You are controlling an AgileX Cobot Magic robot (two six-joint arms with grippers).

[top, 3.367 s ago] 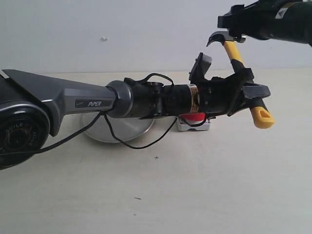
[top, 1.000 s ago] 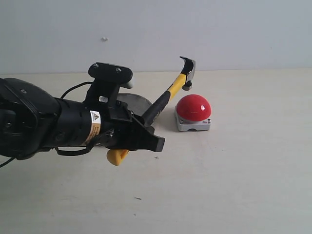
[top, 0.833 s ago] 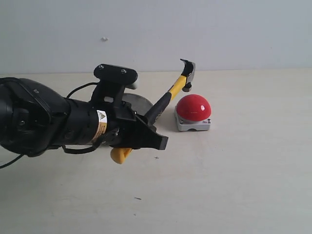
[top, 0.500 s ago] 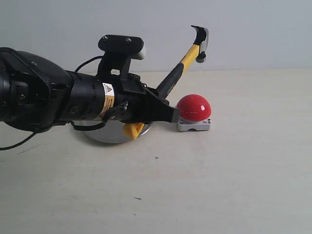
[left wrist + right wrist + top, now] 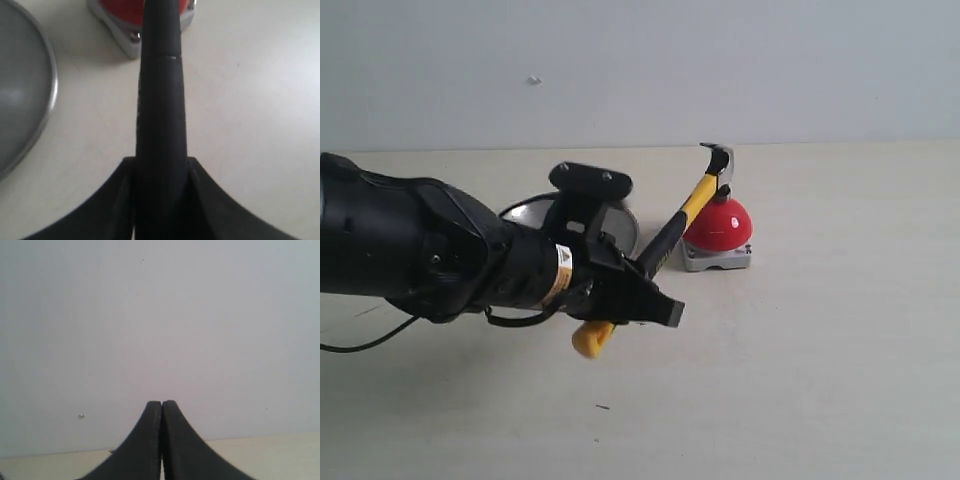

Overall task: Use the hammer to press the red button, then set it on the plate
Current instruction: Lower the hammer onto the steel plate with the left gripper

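My left gripper (image 5: 642, 292) is shut on the hammer (image 5: 678, 225), gripping the black part of its handle (image 5: 160, 100). The handle slants up to the right, and its dark head (image 5: 720, 160) rests on top of the red button (image 5: 722, 226). The yellow looped tip (image 5: 590, 338) sticks out below the gripper. The button's grey base (image 5: 125, 37) and part of its red dome (image 5: 122, 7) show past the handle in the left wrist view. The silver plate (image 5: 620, 226) lies behind the left arm, with its rim (image 5: 47, 100) showing beside the handle. My right gripper (image 5: 161, 407) is shut on nothing, facing the wall.
The black left arm (image 5: 410, 255) reaches across the left half of the beige table (image 5: 800, 360) and covers most of the plate. A pale wall (image 5: 640, 70) stands behind the table. The right arm is out of the exterior view.
The left arm has swung the hammer down: half a second ago the head was raised high above the button, now it sits on the dome. The gripper has dropped lower and nearer.
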